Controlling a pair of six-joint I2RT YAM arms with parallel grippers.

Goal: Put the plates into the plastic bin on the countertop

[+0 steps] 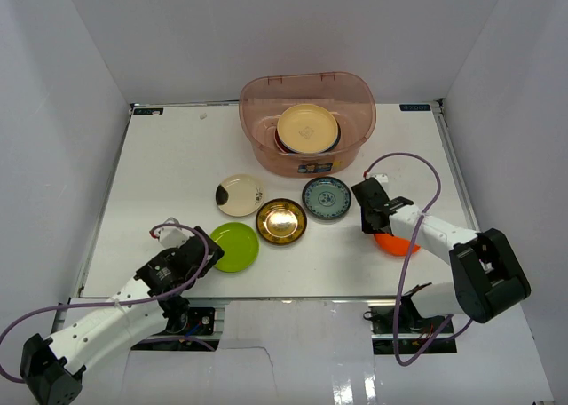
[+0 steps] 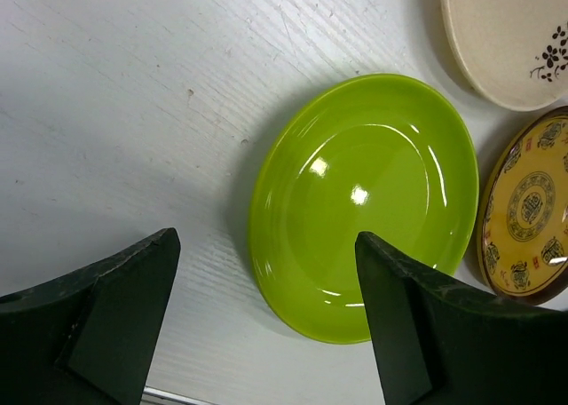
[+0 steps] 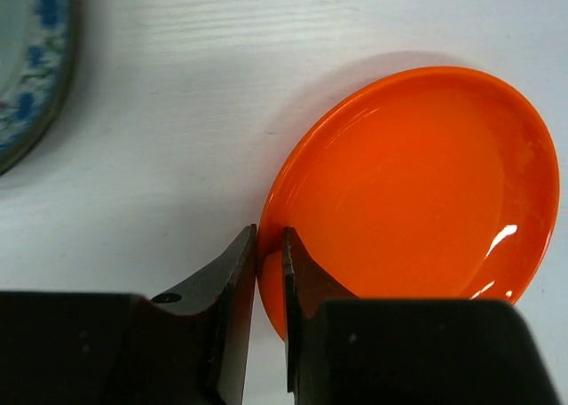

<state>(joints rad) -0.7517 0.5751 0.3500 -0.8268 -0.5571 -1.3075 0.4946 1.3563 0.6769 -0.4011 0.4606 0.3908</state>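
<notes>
The plastic bin (image 1: 258,138) stands at the back centre of the countertop (image 1: 169,174) and holds a tan plate (image 1: 306,127) on top of darker ones. My right gripper (image 3: 269,236) is shut on the left rim of the orange plate (image 3: 417,192), which shows at the right in the top view (image 1: 397,243). My left gripper (image 2: 266,241) is open and empty, its jaws wide apart over the near edge of the lime green plate (image 2: 364,201). The cream plate (image 1: 239,194), gold plate (image 1: 281,221) and blue-green patterned plate (image 1: 327,199) lie in front of the bin.
White walls close in the countertop on three sides. A purple cable (image 1: 417,161) loops above the right arm. The cream plate (image 2: 510,36) lies just behind the lime one, and the gold plate (image 2: 528,210) just right of it. The patterned plate (image 3: 27,67) lies left of the orange one.
</notes>
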